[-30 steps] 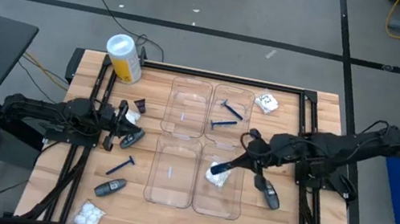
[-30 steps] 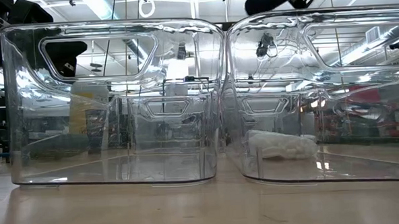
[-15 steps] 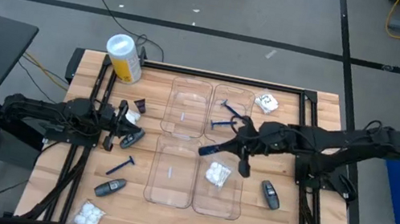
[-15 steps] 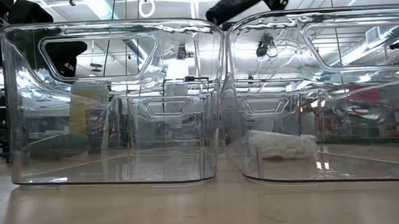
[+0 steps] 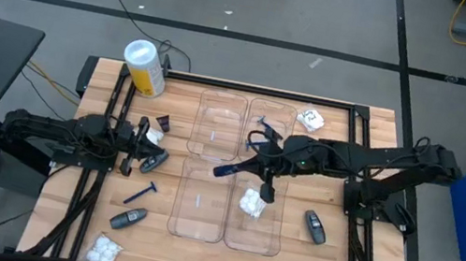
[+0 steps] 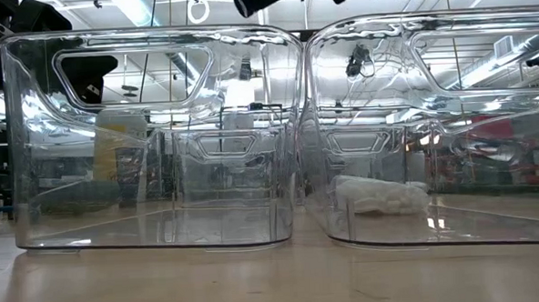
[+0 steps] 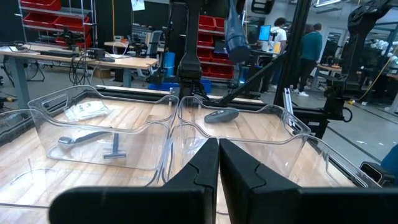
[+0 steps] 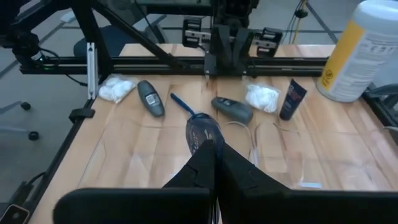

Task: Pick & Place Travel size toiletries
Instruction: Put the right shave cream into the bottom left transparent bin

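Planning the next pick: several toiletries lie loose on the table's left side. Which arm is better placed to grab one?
Left. The left gripper waits among them, beside a grey tube and a blue razor. The right gripper is shut and hovers over the clear trays, farther from those items.

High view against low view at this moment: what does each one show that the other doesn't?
Only the high view: the loose toiletries on the table's left, among them a blue razor, a grey tube and a corner packet, plus the yellow-and-white cylinder. Only the low view: the room behind, seen through the clear walls. Both: the clear trays, the white tray packet lying in the near right one, and the right gripper above the trays.
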You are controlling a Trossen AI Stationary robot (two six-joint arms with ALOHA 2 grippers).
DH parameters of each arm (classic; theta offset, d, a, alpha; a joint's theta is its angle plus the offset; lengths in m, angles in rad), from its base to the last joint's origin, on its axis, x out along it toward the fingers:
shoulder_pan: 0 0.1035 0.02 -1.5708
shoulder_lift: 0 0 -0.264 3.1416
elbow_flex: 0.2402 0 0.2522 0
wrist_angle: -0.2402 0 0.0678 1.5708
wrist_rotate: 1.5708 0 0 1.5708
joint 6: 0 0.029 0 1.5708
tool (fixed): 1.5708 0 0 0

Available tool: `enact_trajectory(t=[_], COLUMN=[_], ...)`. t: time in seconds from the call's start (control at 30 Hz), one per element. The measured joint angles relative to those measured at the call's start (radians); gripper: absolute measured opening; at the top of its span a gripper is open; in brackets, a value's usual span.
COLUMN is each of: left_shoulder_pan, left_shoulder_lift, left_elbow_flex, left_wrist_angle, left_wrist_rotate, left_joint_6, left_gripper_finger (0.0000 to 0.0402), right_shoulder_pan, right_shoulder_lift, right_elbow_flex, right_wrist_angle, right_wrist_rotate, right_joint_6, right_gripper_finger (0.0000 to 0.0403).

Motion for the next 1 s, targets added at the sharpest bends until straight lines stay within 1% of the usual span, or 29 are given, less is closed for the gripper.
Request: enact_trajectory(t=[0.13,0.57,0.83,1.0], left_shoulder_pan=[0.000,0.000,0.000,0.000], left_shoulder_lift=[0.000,0.000,0.000,0.000], left_elbow_flex=[0.000,0.000,0.000,0.000], left_wrist_angle=[0.000,0.000,0.000,-0.001], left_wrist_rotate=[0.000,0.000,0.000,0.000], left_joint_6=[0.000,0.000,0.000,0.000], left_gripper_finger=[0.0022,0.0022,0.0022,0.0022], right_shoulder_pan=[0.003,0.011,0.011,0.011], right_shoulder_lift=[0.022,0.034,0.122,0.156], right_elbow_flex=[0.014,0.016,0.016,0.016], right_wrist_angle=[-0.002,0.001,0.022,0.038], right_wrist_rotate=[-0.001,0.001,-0.001,-0.001], right_joint_6=[0.000,0.000,0.000,0.000], right_gripper_finger=[0.0005,0.0005,0.0005,0.0005])
